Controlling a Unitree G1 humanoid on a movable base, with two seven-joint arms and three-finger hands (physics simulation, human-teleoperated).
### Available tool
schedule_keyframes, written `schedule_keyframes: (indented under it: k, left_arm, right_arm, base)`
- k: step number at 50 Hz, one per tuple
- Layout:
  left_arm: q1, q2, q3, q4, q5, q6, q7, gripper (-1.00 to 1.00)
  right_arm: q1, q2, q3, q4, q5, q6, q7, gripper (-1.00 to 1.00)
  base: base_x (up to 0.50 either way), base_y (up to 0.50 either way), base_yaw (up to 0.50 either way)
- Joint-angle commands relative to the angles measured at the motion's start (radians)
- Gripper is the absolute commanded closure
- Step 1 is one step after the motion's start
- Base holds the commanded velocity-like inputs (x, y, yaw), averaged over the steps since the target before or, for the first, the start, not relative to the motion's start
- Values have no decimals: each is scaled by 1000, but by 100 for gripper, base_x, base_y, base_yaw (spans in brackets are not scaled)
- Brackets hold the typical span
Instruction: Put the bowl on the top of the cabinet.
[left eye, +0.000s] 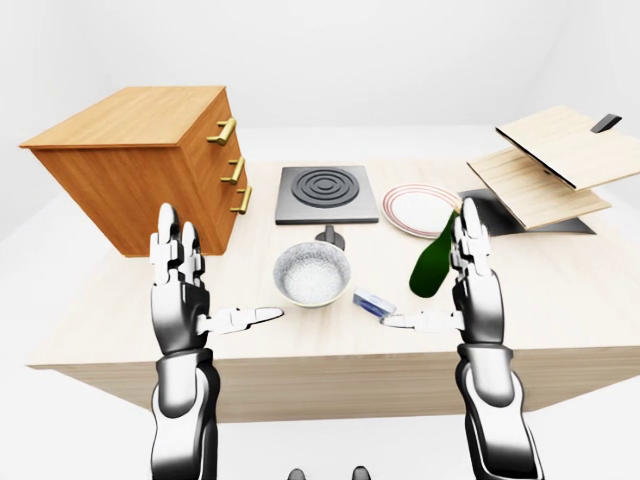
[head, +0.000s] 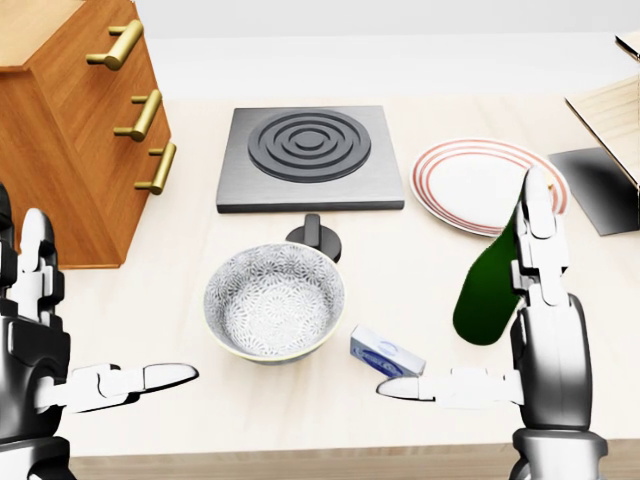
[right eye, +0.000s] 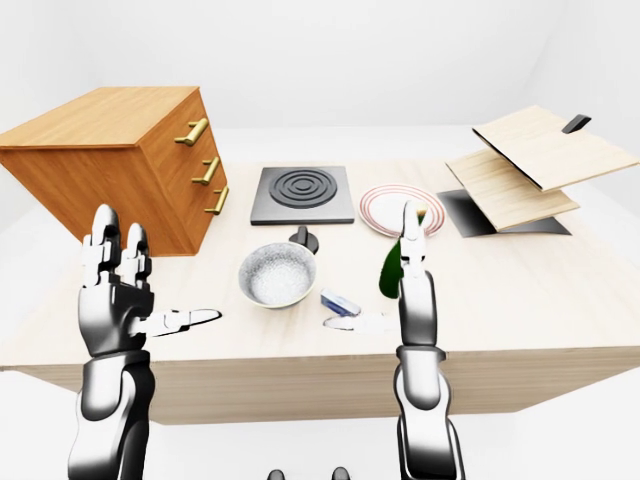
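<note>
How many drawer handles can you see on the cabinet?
3, all brass, on the cabinet face at the head view's upper left: top handle, middle handle, bottom handle. None seem hidden.

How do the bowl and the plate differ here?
The bowl is deep with a grey speckled pattern inside; the plate is flat and white with red rings at its rim. The bowl lies between the two open hands; the plate lies further off, partly behind the green bottle. Both rest on the table.
</note>
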Motion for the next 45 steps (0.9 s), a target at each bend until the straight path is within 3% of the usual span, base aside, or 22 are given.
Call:
schedule_keyframes:
  k: [1,45]
  left_arm:
    - [0,1,2,-4,-2,0,0,-100]
    - [0,0,1,14,-3,0,-1,-100]
  right_arm:
    - [-2,0,1,-20,-5,0,1,-100]
    - [-13,-4,-10,56,4,0,-9,-100]
  base:
    - [0,50,0]
    - [0,50,0]
